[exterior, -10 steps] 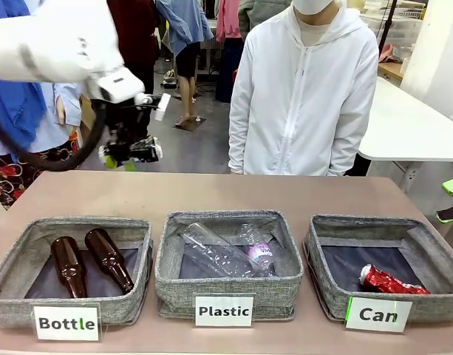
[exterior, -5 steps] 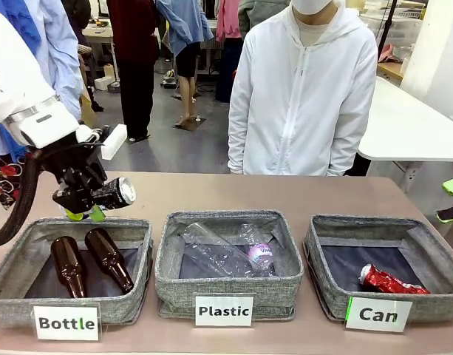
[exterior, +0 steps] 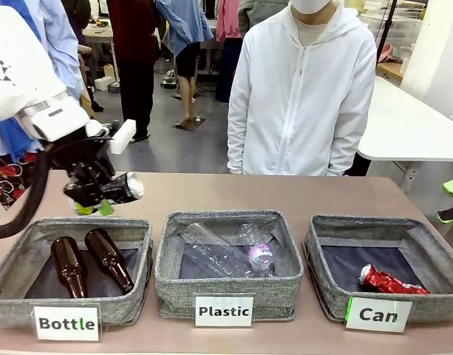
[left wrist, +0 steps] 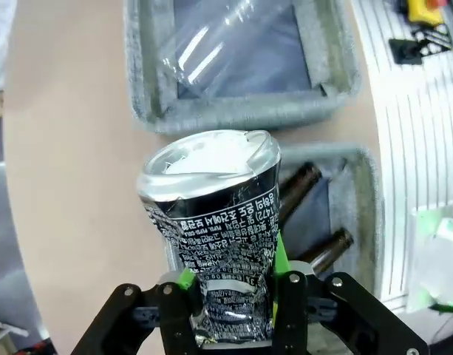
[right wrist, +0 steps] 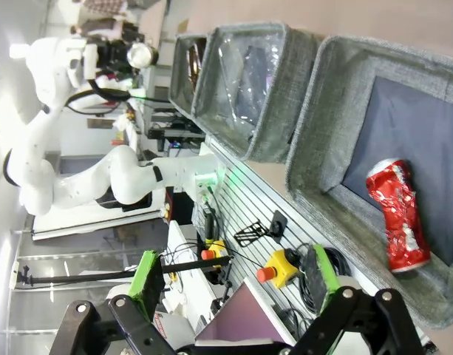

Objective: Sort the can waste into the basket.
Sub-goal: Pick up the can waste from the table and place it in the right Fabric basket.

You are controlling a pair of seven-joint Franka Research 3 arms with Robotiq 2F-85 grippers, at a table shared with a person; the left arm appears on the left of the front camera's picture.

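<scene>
Left gripper (exterior: 93, 204) edges rightward with dented black can (exterior: 121, 188) pinched between green pads, above "Bottle" basket (exterior: 71, 296). Red can (exterior: 392, 282) already in "Can" basket (exterior: 326, 266). Right gripper (right wrist: 233, 292) spread, idle. Risk: crushed can slipping early into wrong basket.

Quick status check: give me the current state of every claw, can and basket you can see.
Left claw: shut on the black can.
Black can: crumpled, held above the table.
Right claw: open, empty.
Red can: crushed, lying in the Can basket.
Plastic basket: holds clear bottles.
Bottle basket: holds two brown bottles.
</scene>
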